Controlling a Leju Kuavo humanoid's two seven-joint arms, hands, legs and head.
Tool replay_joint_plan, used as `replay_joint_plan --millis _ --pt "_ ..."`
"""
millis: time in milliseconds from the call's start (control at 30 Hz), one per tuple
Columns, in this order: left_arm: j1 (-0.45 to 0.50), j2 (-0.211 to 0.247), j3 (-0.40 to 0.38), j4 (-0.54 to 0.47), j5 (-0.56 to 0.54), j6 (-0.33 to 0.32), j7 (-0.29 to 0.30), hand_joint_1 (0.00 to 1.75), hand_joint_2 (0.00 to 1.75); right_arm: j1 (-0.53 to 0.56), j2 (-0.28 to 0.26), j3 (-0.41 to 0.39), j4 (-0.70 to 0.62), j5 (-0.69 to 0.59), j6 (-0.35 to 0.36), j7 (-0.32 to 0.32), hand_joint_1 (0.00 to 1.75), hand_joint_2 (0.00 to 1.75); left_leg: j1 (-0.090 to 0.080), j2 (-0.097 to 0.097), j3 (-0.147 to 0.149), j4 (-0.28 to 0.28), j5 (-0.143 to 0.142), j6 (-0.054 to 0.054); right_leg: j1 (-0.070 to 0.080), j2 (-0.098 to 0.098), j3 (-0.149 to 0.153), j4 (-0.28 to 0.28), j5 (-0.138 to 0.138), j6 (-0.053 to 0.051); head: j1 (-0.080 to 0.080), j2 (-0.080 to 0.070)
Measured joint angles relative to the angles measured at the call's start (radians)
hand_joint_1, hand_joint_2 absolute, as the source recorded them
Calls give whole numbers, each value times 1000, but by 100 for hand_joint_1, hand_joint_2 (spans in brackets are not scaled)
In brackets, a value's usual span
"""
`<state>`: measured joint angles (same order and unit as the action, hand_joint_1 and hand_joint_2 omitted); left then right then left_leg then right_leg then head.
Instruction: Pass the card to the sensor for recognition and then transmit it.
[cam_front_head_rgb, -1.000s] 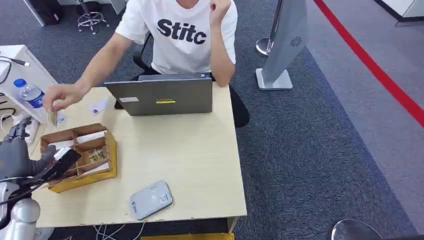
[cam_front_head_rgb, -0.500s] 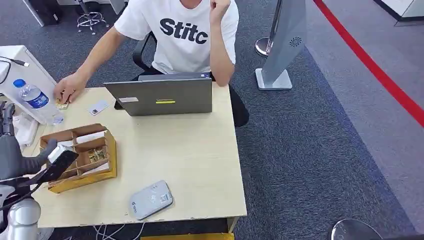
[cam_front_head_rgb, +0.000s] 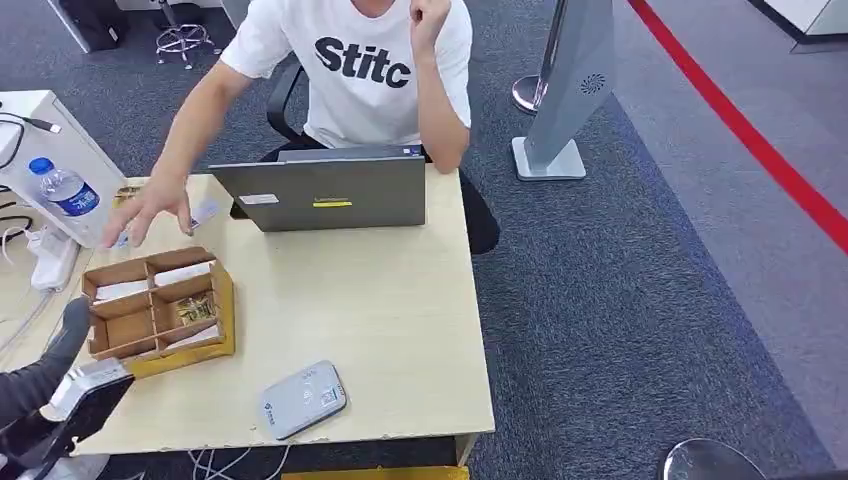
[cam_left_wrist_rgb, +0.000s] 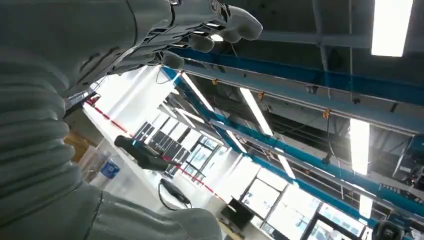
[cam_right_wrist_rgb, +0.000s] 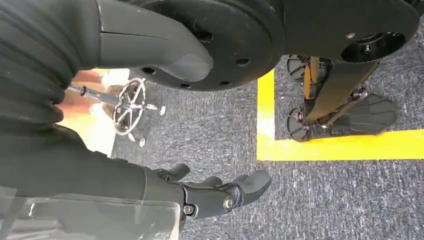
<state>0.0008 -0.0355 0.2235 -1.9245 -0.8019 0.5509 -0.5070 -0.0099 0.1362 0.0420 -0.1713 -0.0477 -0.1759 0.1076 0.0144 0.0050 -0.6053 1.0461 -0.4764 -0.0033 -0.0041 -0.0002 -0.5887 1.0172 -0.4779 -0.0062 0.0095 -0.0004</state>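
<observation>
My left hand (cam_front_head_rgb: 38, 388) is low at the table's front left corner. It holds no card between thumb and fingers. The sensor (cam_front_head_rgb: 303, 400), a flat grey-blue pad, lies near the table's front edge, well to the right of that hand. In the left wrist view the left hand's fingers (cam_left_wrist_rgb: 200, 30) are curled in against a ceiling, and the card is not in view. My right hand (cam_right_wrist_rgb: 215, 192) hangs over grey carpet with loosely spread fingers and nothing in it.
A yellow-brown compartment box (cam_front_head_rgb: 222, 300) stands between my left hand and the sensor's far side. A person sits behind a grey laptop (cam_front_head_rgb: 325, 190), one hand (cam_front_head_rgb: 148, 210) reaching over the table's far left. A water bottle (cam_front_head_rgb: 65, 190) stands beside the table.
My left hand has dropped from beside the box to the table's front left corner. The person's hand has moved from the far-left corner toward the box.
</observation>
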Motion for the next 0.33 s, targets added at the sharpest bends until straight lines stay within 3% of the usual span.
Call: replay_joint_plan --millis 200,300,333 --pt "8 -9 0 -18 8 1 -4 0 175 0 0 -7 0 0 0 0 0 175 0 0 0 0 0 0 0 0 0 0 0 0 0 0" --pt "40 -37 0 -56 110 32 -76 0 175 0 2 -14 0 -7 0 -1 0 175 0 1 0 0 0 0 0 1 1 0 0 0 0 0" --pt "69 -59 0 -88 119 72 -117 0 175 1 3 -18 0 -8 -2 -3 0 175 -1 1 1 0 -1 1 0 1 2 0 0 0 0 0"
